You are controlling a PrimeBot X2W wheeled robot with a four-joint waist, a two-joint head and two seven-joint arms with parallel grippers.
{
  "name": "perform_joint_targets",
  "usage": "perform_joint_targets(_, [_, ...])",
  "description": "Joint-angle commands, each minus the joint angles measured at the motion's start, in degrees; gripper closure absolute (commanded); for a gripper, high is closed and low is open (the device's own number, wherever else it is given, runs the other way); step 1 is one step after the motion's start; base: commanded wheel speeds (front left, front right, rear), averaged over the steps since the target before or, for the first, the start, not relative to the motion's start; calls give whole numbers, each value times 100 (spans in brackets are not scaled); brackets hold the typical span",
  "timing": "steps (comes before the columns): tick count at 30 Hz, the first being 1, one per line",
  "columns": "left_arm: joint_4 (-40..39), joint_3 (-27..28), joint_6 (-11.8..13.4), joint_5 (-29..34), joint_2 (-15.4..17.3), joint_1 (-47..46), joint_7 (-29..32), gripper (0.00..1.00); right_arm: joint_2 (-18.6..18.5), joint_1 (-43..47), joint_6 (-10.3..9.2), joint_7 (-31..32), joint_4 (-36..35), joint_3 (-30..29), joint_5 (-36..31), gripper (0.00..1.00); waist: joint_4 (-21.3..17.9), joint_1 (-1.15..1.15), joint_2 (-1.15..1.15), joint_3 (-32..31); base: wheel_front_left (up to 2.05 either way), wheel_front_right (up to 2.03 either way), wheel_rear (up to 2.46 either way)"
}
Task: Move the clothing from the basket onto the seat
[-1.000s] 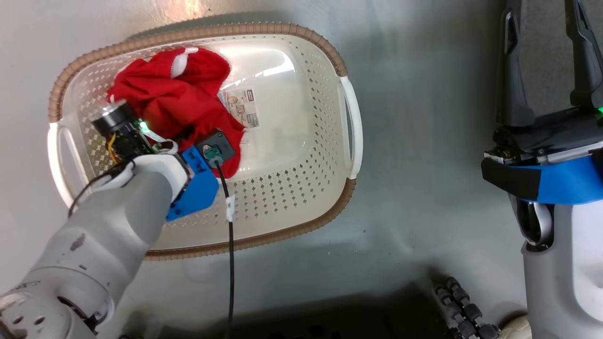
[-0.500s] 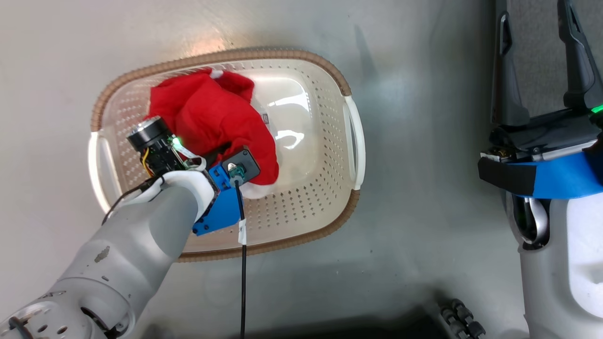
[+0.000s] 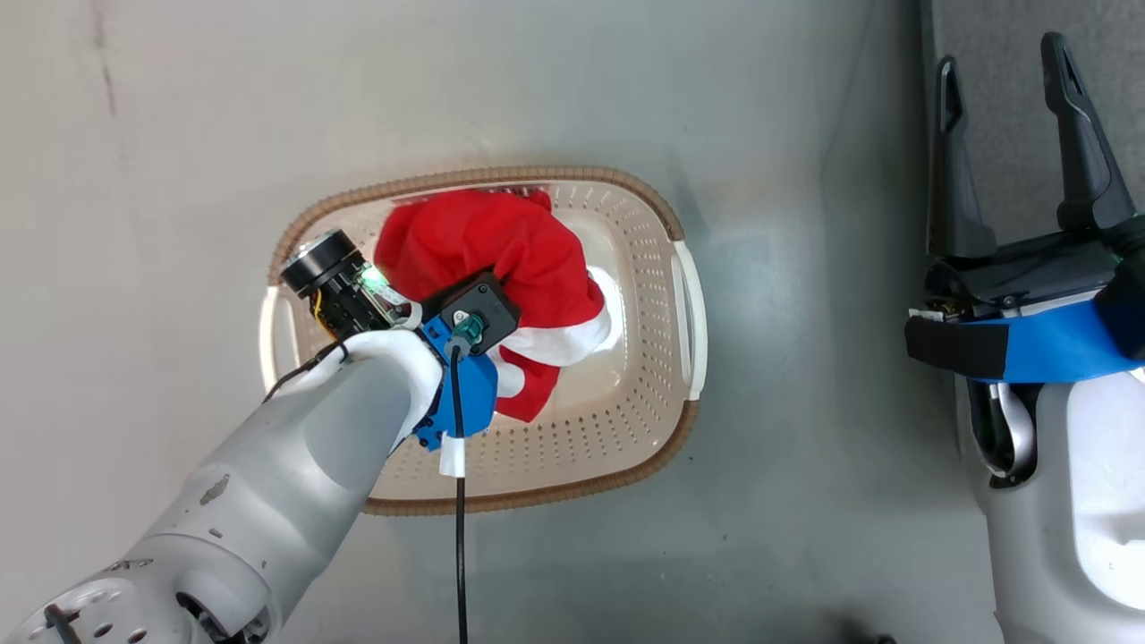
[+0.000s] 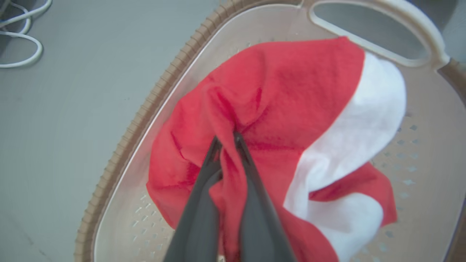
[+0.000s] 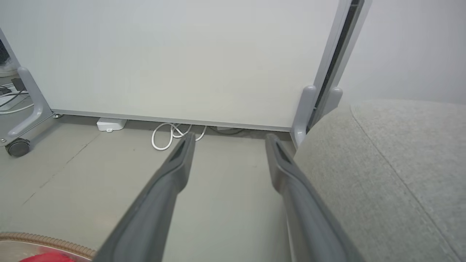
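Over the basket (image 3: 581, 429), now hoists clothing (image 3: 483, 241) pinched in the left gripper (image 4: 227, 136), right gripper (image 3: 997, 63) spread, ready for the seat (image 5: 382, 163).

Head camera looks straight down on the basket (image 3: 617, 420), left wrist close above it, right wrist catching its rim.
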Motion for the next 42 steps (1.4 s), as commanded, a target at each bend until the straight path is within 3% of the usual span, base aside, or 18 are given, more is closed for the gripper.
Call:
perform_joint_targets(1, [-79,14,-6,-90,18,43,-42,100,-33,93,1,-22,32,-16,11,0,78,0,0,-252,0,0,0])
perform_joint_targets(17, [-1741,1110,117,-102,286,670,-49,100,-124,607,1,-22,369,-81,130,0,324,0,0,-1604,0,0,0])
perform_joint_targets(30, [-3000,2243,216,253,283,1150,-51,100,-141,1008,1,-21,610,-98,253,0,478,0,0,-2445,0,0,0])
perform_joint_targets(42, [-3573,2948,199,487,188,1363,-51,100,-75,1406,1,-22,836,-41,385,0,547,0,0,-3242,0,0,0])
